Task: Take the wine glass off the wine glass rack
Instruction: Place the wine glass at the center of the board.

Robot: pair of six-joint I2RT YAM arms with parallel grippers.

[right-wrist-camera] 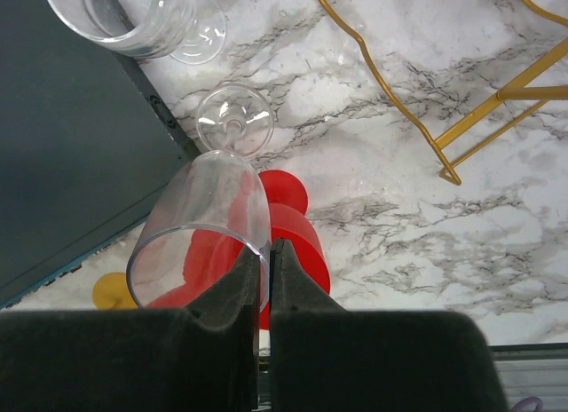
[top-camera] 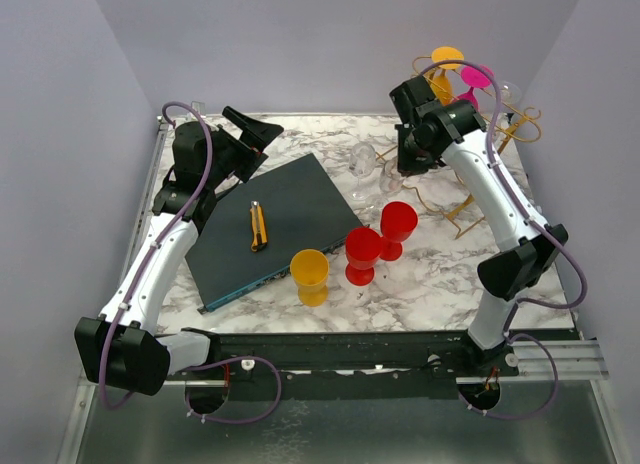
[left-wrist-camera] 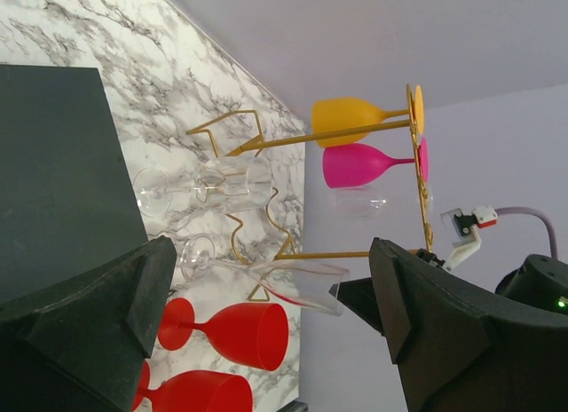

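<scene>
On rack (left-wrist-camera: 355, 254), three glasses (left-wrist-camera: 359, 166), orange, pink, clear

no readable text, labels or signs

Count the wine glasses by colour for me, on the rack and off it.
red glasses: 2, both on the table.
orange-yellow glasses: 2, one on the table, one hanging on the rack.
pink glass: 1, on the rack.
clear glasses: 3, a clear glass in the right claw, another on the table, a faint one on the rack.
Total: 8 glasses.
</scene>
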